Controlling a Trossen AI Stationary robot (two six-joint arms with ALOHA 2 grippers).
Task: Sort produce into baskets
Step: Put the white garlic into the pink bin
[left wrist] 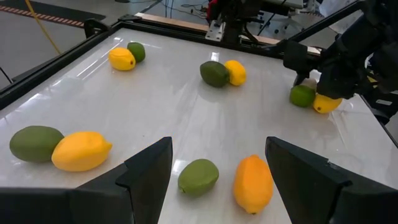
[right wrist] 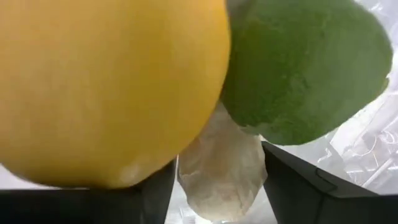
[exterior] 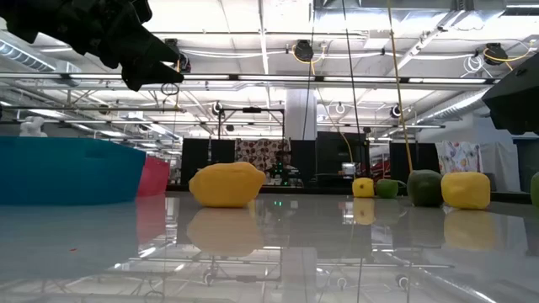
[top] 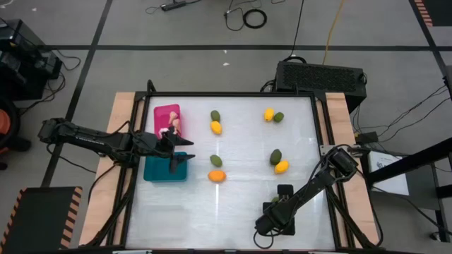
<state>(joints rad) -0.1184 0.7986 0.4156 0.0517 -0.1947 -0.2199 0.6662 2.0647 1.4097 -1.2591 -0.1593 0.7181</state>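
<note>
Produce lies in yellow-and-green pairs across the bench (top: 240, 204): ten loose fruits, with pale bulbs already in the pink basket (top: 167, 113). The left claw (top: 171, 161) hangs open over the teal basket (top: 161, 171), empty. The right claw (top: 272, 222), jaws apart, presses close against a yellow fruit (right wrist: 106, 87), green fruit (right wrist: 311, 68) and pale bulb (right wrist: 221, 168); closing here may pinch two kinds together. No writing is readable.

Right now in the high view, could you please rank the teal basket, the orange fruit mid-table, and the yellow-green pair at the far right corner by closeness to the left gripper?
1. Teal basket: directly under the left gripper.
2. Orange fruit: mid-table, to the gripper's right.
3. Yellow-green pair: far-right corner, farthest.
</note>
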